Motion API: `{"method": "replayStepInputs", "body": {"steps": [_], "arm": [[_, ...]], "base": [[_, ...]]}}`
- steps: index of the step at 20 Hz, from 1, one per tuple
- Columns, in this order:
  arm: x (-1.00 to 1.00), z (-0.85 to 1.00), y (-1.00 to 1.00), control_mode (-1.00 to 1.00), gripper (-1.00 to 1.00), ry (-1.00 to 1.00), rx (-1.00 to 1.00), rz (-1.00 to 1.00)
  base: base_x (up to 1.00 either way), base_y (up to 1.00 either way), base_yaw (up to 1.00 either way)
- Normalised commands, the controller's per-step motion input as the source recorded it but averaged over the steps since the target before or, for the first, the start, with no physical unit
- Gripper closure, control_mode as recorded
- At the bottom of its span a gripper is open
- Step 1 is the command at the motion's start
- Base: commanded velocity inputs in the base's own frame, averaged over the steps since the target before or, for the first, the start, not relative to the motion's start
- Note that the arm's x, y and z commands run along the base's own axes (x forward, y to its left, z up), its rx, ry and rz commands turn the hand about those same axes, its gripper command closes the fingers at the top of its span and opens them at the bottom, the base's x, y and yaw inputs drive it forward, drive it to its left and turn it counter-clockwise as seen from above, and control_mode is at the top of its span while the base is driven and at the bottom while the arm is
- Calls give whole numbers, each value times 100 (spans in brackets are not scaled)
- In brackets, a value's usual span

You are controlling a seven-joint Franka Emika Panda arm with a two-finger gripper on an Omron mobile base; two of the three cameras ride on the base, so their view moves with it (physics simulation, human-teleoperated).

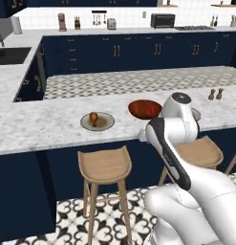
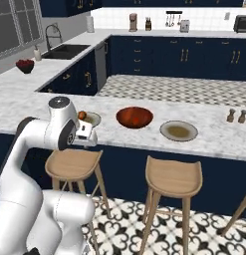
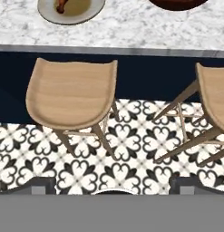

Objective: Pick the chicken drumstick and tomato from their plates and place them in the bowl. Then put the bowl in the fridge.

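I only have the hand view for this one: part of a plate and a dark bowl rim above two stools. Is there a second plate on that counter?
Observer: Yes. In the right base view a second plate lies on the counter to the right of the bowl, and it is bare.
Operator: What sits on the plate I half see?
Observer: The chicken drumstick, lying whole on that plate, left of the bowl.
Operator: Anything further right?
Observer: Two small brown shakers, side by side.
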Motion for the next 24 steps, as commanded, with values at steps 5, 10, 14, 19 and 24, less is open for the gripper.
{"method": "replayStepInputs", "body": {"steps": [5,10,14,19,24], "arm": [[0,0,0,100,-100,0,0,0],[0,0,0,100,-100,0,0,0],[75,-4,-18,-100,-100,17,0,0],[100,-30,-8,-100,-100,14,0,0],[100,-37,0,-100,-100,13,0,0]], "base": [[51,98,0],[100,33,0],[25,-3,0],[0,0,0],[0,0,0]]}}
